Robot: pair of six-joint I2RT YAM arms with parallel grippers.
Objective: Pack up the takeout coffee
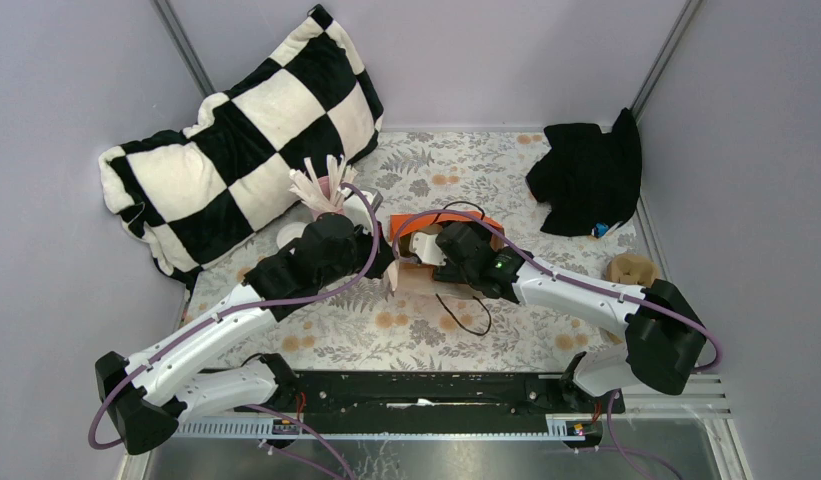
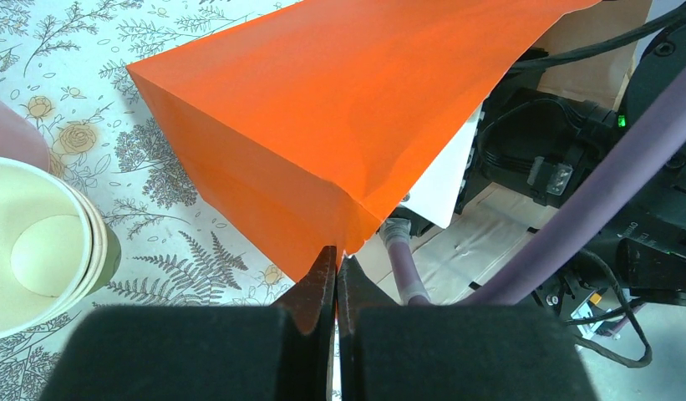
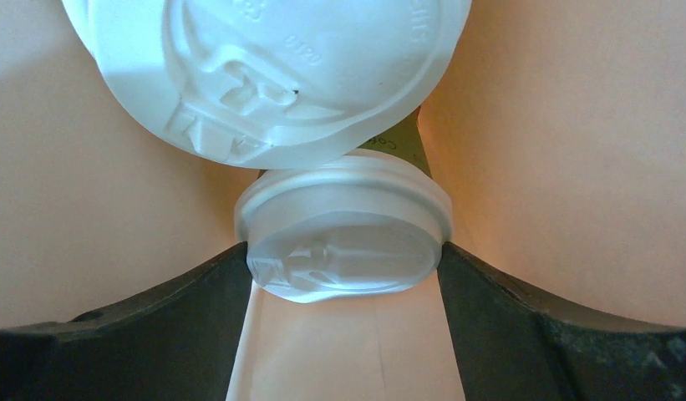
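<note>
The left gripper is squeezed shut on the edge of a big orange paper bag. The bag sits in the middle of the table with the flowery cloth. The right gripper is reaching inside the bag. The 2 takeout coffees, small green paper cups with round white plastic lids, are both in there. In the right wrist view mostly their lids show, with a thin bit of green between them. The lower cup sits right between the 2 black fingers of the right gripper. Its lid touches them, or very nearly, on both sides. I cannot tell if the fingers are pinching it or have let it go. The upper cup is tipped, and its lid lies partly over the lid of the lower cup. Just beside the bag, on the left gripper's side, is a stack of green paper cups with cream insides and no lids. Near it stands a pink cup full of white sticks. A black and white checked pillow lies at the back left. A black cloth lies at the back right.
</note>
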